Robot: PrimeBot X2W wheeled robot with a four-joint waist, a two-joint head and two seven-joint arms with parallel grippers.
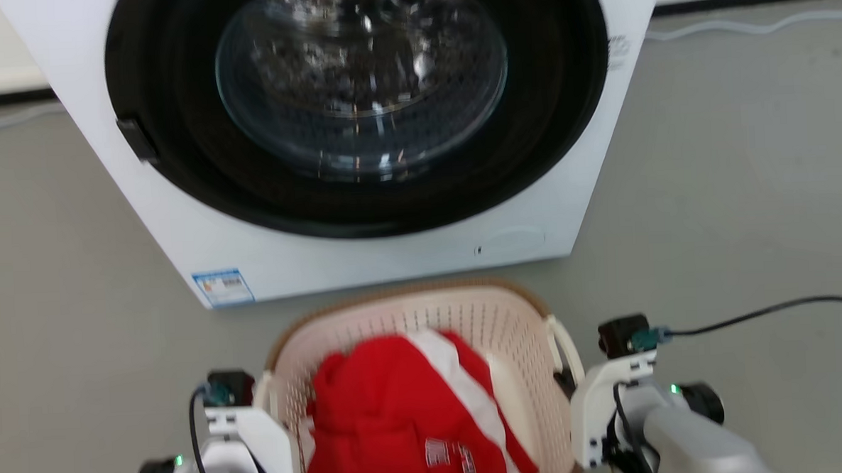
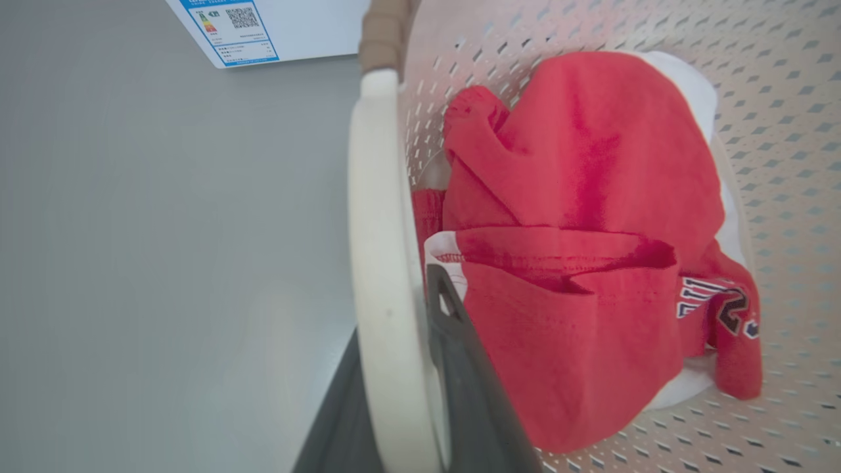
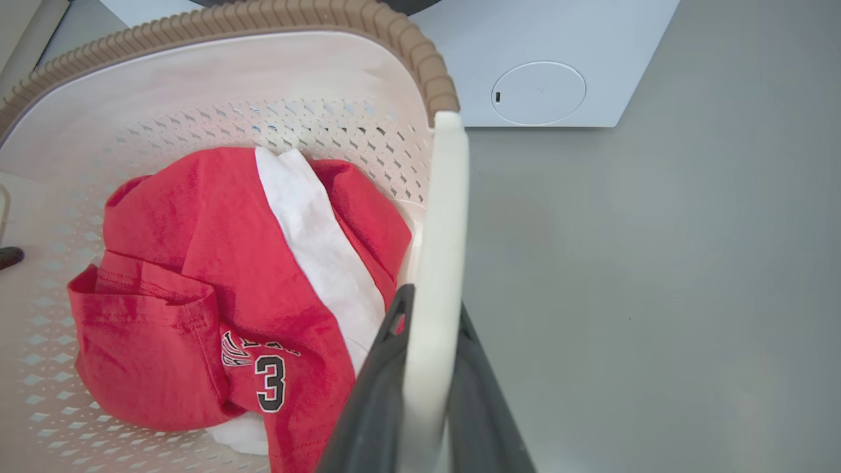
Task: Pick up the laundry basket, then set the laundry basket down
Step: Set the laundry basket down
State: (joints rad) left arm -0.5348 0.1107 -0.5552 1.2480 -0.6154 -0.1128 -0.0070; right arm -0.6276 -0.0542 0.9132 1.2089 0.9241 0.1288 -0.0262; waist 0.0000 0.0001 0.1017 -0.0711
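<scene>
Before a white washing machine (image 1: 179,226), the laundry basket (image 1: 409,294) stands mouth up, handles to left and right; its long axis cannot be told. Red jersey (image 1: 393,415) inside. Left gripper (image 2: 401,328) clamps the left handle (image 2: 381,230), right gripper (image 3: 432,309) the right handle (image 3: 443,230).

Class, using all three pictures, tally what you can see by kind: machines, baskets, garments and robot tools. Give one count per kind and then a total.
Washing machine: 1
Laundry basket: 1
Red garment: 1 (the white cloth may be part of it)
Tools: 2, left tool and right tool
Total: 5
</scene>
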